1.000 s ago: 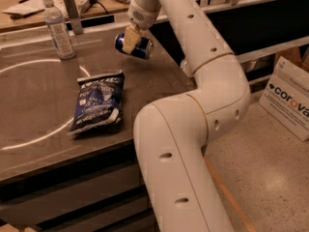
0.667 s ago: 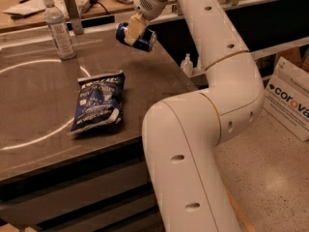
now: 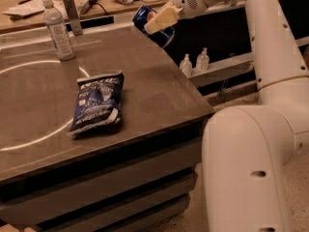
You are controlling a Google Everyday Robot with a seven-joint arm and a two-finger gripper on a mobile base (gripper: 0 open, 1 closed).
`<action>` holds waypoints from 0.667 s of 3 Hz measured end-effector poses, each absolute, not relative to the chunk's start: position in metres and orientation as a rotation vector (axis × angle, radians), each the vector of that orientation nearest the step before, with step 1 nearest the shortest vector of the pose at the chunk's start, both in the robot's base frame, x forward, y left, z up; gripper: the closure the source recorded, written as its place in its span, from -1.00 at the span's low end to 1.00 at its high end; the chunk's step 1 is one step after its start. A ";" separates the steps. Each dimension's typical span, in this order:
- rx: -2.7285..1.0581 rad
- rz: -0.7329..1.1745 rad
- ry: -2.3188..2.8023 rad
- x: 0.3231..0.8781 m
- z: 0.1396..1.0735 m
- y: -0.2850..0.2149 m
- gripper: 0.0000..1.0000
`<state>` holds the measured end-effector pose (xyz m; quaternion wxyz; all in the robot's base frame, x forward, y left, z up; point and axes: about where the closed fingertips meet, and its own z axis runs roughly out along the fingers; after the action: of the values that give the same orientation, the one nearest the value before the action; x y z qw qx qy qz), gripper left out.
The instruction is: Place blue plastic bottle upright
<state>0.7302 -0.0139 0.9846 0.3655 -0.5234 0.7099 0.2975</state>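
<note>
The blue plastic bottle is a small dark-blue soda can (image 3: 150, 21) with a red-white-blue round logo. It is held tilted in the air above the far right edge of the dark table (image 3: 159, 95). My gripper (image 3: 157, 22) is shut on the can, with a cream finger (image 3: 161, 19) lying across its front. The white arm reaches in from the upper right.
A flat dark-blue chip bag (image 3: 98, 102) lies mid-table. A clear water bottle (image 3: 57, 29) with a white cap stands at the back left. Two small dispenser bottles (image 3: 194, 62) stand on a shelf beyond the table's right edge. The arm's large white base (image 3: 246, 173) fills the lower right.
The gripper has lifted the can up and away from the tabletop, towards the table's far right edge. The chip bag and water bottle have not moved on the table.
</note>
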 end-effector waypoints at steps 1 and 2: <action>-1.320 0.917 1.704 0.709 0.978 -0.029 1.00; -1.302 1.068 1.626 0.687 0.951 -0.030 1.00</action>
<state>0.6875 -0.0305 0.9508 0.3899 -0.5122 0.6397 0.4201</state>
